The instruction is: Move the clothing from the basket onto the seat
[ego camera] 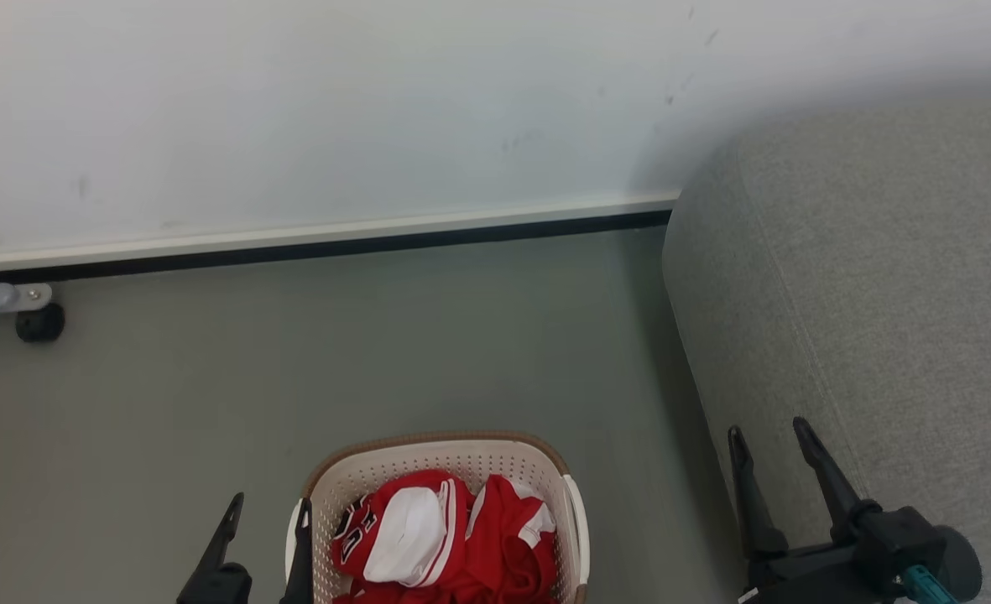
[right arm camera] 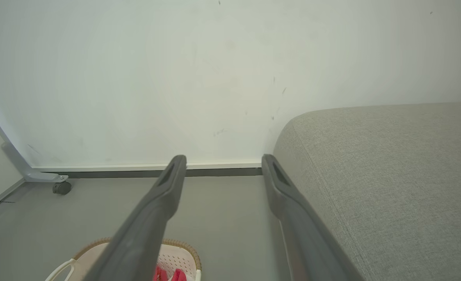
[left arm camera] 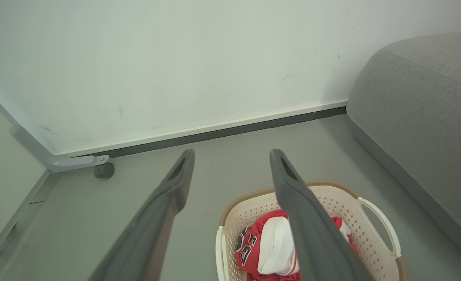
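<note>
- Head view: I am logging the red clothing (ego camera: pixel 499 545) lying in the basket (ego camera: pixel 436 439) on the floor (ego camera: pixel 168 403), left of the grey seat (ego camera: pixel 881 294). The left gripper (ego camera: pixel 270 502) is hanging spread just beside the basket, and the right gripper (ego camera: pixel 768 428) is hanging spread at the seat's edge.
- Left wrist view: the fingers are standing apart, holding nothing, beside the basket.
- Right wrist view: the fingers are standing apart, holding nothing, with the seat lying at right.

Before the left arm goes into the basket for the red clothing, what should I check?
1. Left gripper open: ok, fingers apart, nothing between them.
2. Right gripper open: ok, fingers apart.
3. Clothing uncovered in the basket: ok.
4. Left gripper over the clothing: not ok, it is by the basket's left edge.
5. Seat to the basket's right: ok.
6. Clothing free of tangles: cannot tell.
</note>
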{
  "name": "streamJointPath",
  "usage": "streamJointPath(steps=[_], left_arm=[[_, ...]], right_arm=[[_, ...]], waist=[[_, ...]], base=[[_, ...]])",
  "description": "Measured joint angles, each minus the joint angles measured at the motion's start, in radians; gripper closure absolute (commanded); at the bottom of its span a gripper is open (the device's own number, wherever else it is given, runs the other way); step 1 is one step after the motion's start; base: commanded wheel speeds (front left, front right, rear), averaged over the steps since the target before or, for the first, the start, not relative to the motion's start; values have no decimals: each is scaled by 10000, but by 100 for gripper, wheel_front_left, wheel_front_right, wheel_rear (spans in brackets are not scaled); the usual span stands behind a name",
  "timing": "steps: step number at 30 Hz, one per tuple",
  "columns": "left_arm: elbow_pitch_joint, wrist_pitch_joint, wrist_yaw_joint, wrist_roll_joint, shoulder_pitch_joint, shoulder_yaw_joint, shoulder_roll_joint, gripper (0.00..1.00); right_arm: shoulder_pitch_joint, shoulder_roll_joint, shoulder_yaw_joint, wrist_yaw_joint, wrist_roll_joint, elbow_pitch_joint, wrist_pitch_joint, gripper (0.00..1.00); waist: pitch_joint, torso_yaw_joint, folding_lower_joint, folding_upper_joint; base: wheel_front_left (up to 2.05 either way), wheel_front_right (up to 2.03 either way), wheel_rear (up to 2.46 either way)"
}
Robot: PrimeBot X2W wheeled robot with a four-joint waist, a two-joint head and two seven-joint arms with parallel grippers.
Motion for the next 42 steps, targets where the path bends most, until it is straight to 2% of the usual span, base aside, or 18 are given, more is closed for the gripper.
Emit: streamJointPath(steps=[10,28,42], left_arm=[[1072,151,-174,128,-1144,-397,-161,0],[3645,938,-171,600,-3606,-734,-357,0],[4769,1290,-130,836,-5674,-874,-357,0]], right_arm=[[-446,-125,-132,4,-349,-623,-67,0],[-1146,92,-253,-61,-832,-1827,-71,0],[-2084,42,-360,-61,-1149,-2872,-71,0]], waist=[[1262,-318,1,0],[4038,-1235,2,1],[6168,-1581,0,1]], base=[[0,0,0],[0,0,0],[0,0,0]])
